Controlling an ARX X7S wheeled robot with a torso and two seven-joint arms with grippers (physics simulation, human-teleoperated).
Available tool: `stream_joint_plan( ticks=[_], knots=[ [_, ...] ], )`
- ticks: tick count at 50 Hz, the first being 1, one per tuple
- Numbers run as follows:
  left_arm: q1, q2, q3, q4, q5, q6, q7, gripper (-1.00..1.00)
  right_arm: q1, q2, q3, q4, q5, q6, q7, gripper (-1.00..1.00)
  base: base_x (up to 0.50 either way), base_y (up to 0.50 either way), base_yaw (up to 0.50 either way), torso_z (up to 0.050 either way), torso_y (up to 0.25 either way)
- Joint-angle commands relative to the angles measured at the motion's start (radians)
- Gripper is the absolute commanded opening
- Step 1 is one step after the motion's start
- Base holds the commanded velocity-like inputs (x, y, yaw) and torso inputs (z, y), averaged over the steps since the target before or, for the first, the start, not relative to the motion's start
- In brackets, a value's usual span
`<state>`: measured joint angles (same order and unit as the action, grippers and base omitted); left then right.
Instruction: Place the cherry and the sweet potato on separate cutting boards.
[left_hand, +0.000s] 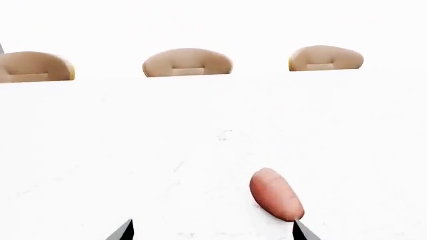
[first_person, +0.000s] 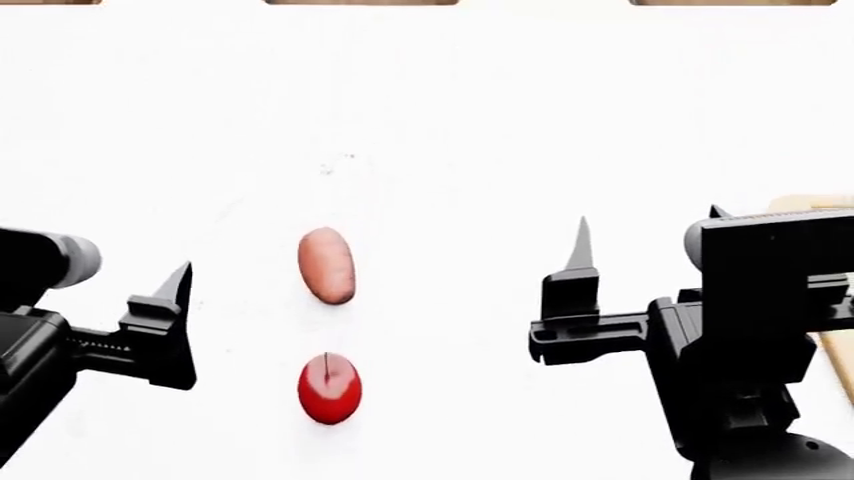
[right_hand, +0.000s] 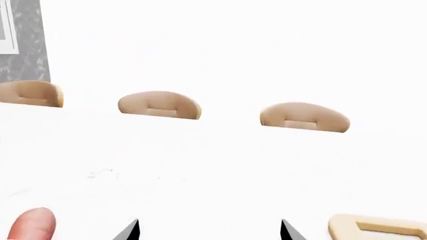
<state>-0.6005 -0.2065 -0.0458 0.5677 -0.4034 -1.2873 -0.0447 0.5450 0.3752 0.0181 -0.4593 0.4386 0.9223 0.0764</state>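
cutting board (first_person: 811, 203) mostly hidden behind right arm, 3 chair backs (first_person: 360, 2) cropped at head view's top

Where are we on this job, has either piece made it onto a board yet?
Nothing is placed yet. The glossy red round cherry and the pinkish-tan oval sweet potato both lie on the bare white table. The left claw and right claw hold nothing. Only part of a light tan wooden cutting board shows beside the right claw. Both picks and placements remain.

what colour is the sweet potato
Pinkish-tan, a dull smooth skin; the sweet potato shows best in the head view.
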Motion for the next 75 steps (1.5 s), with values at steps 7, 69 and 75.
stream_joint_plan(
  ticks=[7, 69, 75],
  knots=[
    [0.011, 0.006, 0.047, -0.002, -0.04, -0.011, 0.028, 1.0, -0.001, -0.001, 0.022, -0.024, 0.041, 0.039, 0.002, 1.0, 0.19, 0.0, 0.0, 0.0, 0.002],
    [0.055, 0.031, 0.357, -0.263, -0.053, 0.163, 0.117, 1.0, -0.044, 0.015, -0.028, 0.0, 0.062, 0.028, -0.017, 1.0, 0.0, 0.0, 0.0, 0.0, 0.0],
    [0.046, 0.035, 0.365, -0.306, -0.046, 0.19, 0.121, 1.0, -0.051, 0.016, -0.028, 0.006, 0.062, 0.021, -0.018, 1.0, 0.0, 0.0, 0.0, 0.0, 0.0]
  ],
)
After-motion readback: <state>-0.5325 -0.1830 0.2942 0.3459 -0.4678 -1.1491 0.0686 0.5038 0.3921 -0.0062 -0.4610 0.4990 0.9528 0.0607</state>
